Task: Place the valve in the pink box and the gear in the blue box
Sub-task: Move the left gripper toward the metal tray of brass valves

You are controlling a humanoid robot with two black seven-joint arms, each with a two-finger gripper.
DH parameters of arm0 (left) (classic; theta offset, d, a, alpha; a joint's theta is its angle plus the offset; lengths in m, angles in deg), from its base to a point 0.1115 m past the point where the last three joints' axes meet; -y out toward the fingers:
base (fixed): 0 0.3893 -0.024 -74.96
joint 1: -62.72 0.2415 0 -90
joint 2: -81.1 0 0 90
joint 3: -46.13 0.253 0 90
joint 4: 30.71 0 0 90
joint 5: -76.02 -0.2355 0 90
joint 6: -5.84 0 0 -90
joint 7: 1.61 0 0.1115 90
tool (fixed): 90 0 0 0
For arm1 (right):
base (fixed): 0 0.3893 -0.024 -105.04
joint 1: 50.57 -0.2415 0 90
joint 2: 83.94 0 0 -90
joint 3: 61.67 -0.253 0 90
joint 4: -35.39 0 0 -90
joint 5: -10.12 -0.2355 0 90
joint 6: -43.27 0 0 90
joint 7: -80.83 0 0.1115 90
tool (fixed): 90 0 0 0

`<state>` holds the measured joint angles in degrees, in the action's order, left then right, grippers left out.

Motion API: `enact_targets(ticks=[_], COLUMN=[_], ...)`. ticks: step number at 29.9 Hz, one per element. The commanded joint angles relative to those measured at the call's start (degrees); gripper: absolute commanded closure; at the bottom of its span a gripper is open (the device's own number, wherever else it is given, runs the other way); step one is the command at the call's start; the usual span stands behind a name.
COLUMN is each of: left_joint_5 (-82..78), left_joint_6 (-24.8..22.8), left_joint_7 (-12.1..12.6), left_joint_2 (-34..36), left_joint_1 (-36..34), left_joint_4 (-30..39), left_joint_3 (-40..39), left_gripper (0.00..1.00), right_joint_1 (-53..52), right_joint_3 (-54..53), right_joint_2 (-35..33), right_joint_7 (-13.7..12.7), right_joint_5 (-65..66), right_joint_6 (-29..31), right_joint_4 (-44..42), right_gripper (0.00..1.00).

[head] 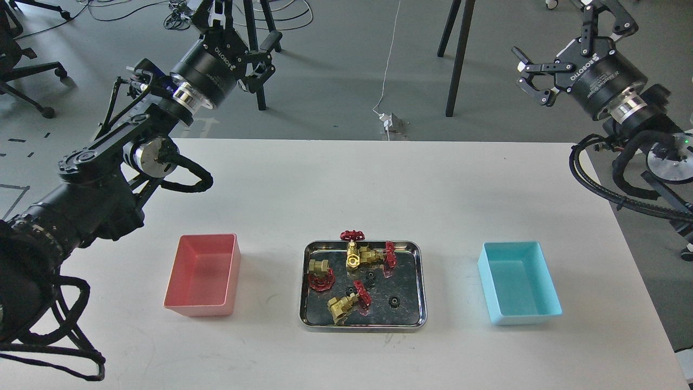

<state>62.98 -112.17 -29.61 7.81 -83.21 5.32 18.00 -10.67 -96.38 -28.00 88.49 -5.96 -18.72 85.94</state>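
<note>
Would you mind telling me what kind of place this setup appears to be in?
Probably a robotics lab or workshop. A plain white table stands on a grey floor with loose cables, tripod legs and an office chair behind it, plus tape marks on the floor.

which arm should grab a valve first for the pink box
Probably left: the pink box sits on the left gripper's side of the tray, and a valve lies near that edge.
</note>
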Motion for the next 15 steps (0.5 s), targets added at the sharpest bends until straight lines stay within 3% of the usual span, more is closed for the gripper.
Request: enact_targets(ticks=[1, 4, 8, 11, 15], left_joint_5=[-0.1, 0.0, 2.0, 1.9, -2.2], left_joint_6=[0.0, 0.0, 0.0, 0.0, 0.0], left_joint_7=[0.0, 0.0, 0.0, 0.0, 0.0], left_joint_2=[0.4, 1.0, 0.4, 0.6, 3.3], left_joint_1=[0.0, -0.1, 1.1, 5.5, 6.0], left_joint_4=[0.0, 0.1, 0.3, 7.3, 20.5], left_joint_3=[-0.9, -3.0, -11.8, -17.1, -17.6], left_gripper=[0.00, 0.00, 0.00, 0.00, 0.00], right_joint_1=[1.1, 1.1, 0.2, -0.9, -0.7], right_joint_3=[-1.2, -2.9, -5.4, -5.8, -5.9], right_joint_2=[-0.1, -0.7, -0.9, -0.9, -1.0], right_joint_7=[0.1, 0.0, -0.1, -0.1, -0.2], right_joint_5=[0.0, 0.0, -0.1, -0.1, -0.1], right_joint_6=[0.0, 0.0, 0.0, 0.0, 0.0], right_joint_4=[-0.1, -0.3, -0.3, -0.3, -0.3], right_gripper=[0.01, 0.01, 0.01, 0.01, 0.01])
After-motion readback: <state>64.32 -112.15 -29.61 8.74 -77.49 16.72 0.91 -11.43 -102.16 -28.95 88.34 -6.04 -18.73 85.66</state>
